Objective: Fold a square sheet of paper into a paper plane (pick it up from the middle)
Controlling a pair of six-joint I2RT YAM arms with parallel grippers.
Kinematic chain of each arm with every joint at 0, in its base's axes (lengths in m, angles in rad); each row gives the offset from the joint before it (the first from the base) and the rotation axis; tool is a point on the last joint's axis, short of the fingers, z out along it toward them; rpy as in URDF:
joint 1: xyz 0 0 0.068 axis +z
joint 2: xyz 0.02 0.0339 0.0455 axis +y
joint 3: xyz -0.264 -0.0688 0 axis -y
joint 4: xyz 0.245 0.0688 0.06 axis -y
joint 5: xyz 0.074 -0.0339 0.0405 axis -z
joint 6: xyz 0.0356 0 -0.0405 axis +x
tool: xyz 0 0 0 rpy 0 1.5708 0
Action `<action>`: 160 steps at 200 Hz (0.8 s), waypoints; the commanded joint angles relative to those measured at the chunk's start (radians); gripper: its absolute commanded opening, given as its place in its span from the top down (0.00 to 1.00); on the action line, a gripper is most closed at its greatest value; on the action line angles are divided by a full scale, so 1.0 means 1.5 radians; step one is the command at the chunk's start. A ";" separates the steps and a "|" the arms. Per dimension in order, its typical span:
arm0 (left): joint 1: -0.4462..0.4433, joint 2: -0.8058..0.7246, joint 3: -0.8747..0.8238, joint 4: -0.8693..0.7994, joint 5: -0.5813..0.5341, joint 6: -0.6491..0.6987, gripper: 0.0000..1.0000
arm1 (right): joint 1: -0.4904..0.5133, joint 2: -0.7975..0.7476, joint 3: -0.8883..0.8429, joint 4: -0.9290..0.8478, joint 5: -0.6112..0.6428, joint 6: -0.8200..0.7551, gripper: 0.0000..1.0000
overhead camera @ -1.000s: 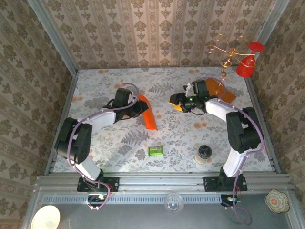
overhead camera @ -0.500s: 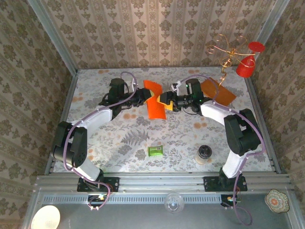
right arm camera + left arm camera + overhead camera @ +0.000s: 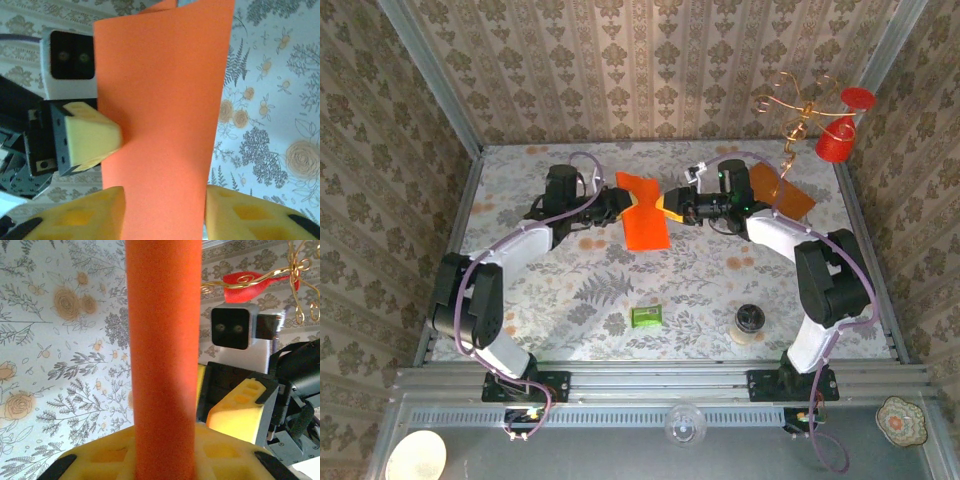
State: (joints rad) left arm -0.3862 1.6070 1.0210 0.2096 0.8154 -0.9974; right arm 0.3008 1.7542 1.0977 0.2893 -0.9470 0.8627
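Paper (image 3: 642,215) aloft, far-centre of the table. L gripper (image 3: 617,203) pinching its left edge. R gripper (image 3: 672,207) fingers sit either side of the right part, can't tell if it grips. Risk: opposing pulls tear it, or a skewed R squeeze crumples it, giving a crooked crease.

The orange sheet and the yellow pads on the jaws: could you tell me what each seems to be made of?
Orange sheet: thin paper, matte and plain; it is bent into a rounded fold with a crisp straight edge.
Yellow pads: probably moulded or printed plastic, possibly rubbery; dull finish, blocky with square recesses.
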 commanded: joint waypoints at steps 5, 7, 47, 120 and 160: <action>0.002 0.010 0.013 -0.004 0.012 0.016 0.74 | 0.000 -0.018 0.014 0.003 -0.023 -0.001 0.63; 0.002 0.010 0.013 -0.003 0.012 0.015 0.75 | 0.000 -0.017 0.015 0.003 -0.023 -0.001 0.64; 0.001 0.014 0.013 -0.001 0.014 0.012 0.74 | 0.002 -0.011 0.020 -0.004 -0.025 -0.002 0.75; 0.034 -0.013 -0.033 -0.083 -0.128 0.041 0.51 | -0.025 -0.072 0.046 -0.198 0.069 -0.107 1.00; 0.065 -0.036 -0.082 -0.149 -0.197 0.055 0.35 | -0.052 -0.132 0.082 -0.415 0.160 -0.211 1.00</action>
State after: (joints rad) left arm -0.3080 1.5986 0.9287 0.0933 0.6151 -0.9535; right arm 0.2379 1.6264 1.1519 -0.0662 -0.8272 0.6891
